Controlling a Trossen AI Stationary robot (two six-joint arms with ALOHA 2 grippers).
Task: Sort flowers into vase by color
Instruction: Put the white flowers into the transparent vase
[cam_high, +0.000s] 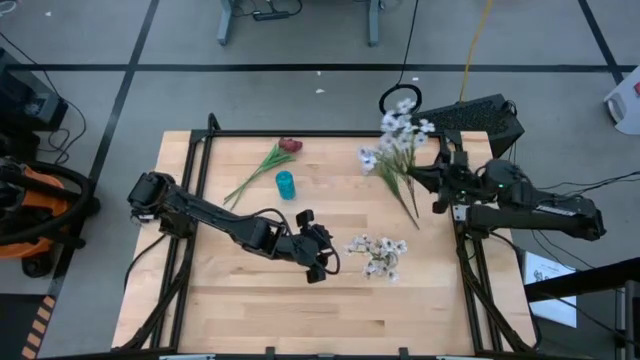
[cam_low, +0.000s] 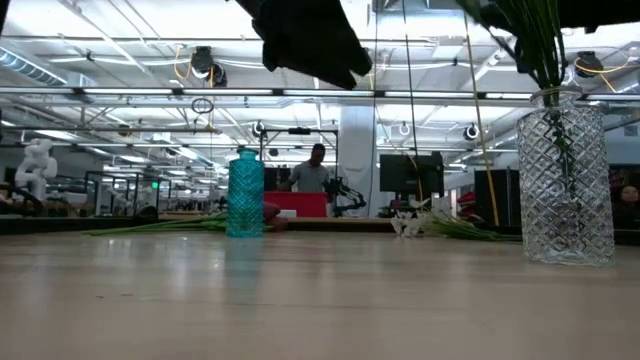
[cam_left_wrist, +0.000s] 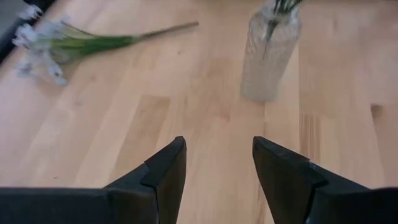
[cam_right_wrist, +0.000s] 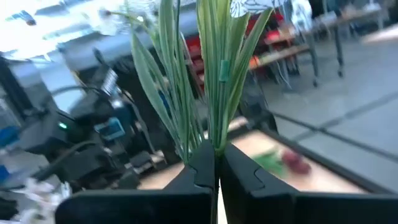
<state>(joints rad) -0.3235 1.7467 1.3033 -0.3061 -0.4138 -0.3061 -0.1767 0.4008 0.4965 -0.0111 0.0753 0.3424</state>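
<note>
Because the right gripper (cam_right_wrist: 216, 163) has its fingers pressed fully together on the green stems of a white spray (cam_high: 400, 130), that bunch stands lifted near the upper right of the high view, blossoms pointing toward the frame's top, clear of the boards and, it seems, ready to be carried to a container. The likely target is the clear glass vase (cam_low: 566, 180) at the right of the low view, which already holds green stems topped by pale blossoms (cam_high: 378, 253) at lower centre of the high view; keeping the white sprays together there would fit sorting by colour. The left gripper (cam_left_wrist: 216, 171) hangs at lower centre of the high view, just left of that vase, its jaws partly open and holding nothing, so I judge it is waiting or lining up. A small teal vase (cam_high: 286, 184) stands upper centre, with the red tulip (cam_high: 290, 146) lying flat just above it, stem trailing toward the lower left, presumably left for that vase. Another white spray (cam_left_wrist: 43, 42) lies on the wooden table (cam_high: 250, 300), not yet placed.
</note>
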